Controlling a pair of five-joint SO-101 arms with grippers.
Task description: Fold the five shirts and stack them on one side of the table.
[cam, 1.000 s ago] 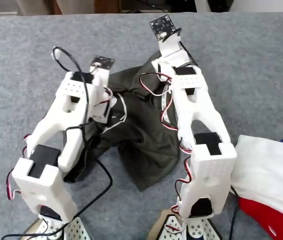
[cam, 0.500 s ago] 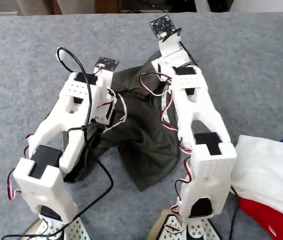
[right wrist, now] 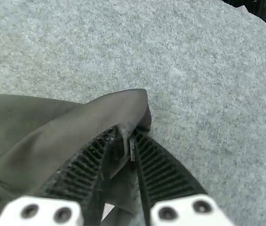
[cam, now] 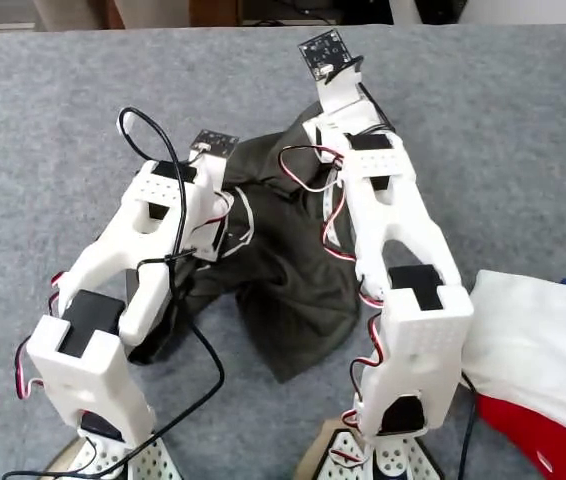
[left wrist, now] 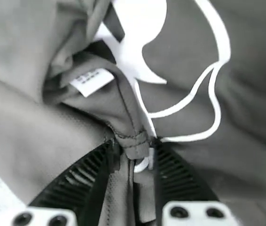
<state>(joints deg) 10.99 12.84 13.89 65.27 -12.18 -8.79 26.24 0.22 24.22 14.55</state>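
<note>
The left gripper (left wrist: 133,151) is closed narrow on a stitched seam of the dark shirt (left wrist: 246,84), the cloth bunched between its jaws just beside a white print (left wrist: 137,28) and a small sewn-in label (left wrist: 91,80). The right gripper (right wrist: 122,139) is likewise clamped on a folded edge of the same shirt, at its far rim where the cloth meets the grey tabletop (right wrist: 208,70).

In the high view the dark shirt (cam: 283,265) lies rumpled between the two arms, bunched rather than flat, so I judge its fold not yet made. Beside the right arm's base, a white shirt (cam: 543,340) rests on a red shirt (cam: 528,435) at the tabletop's edge. That looks like the start of the stack, which suggests some shirts are done and one is in hand.
</note>
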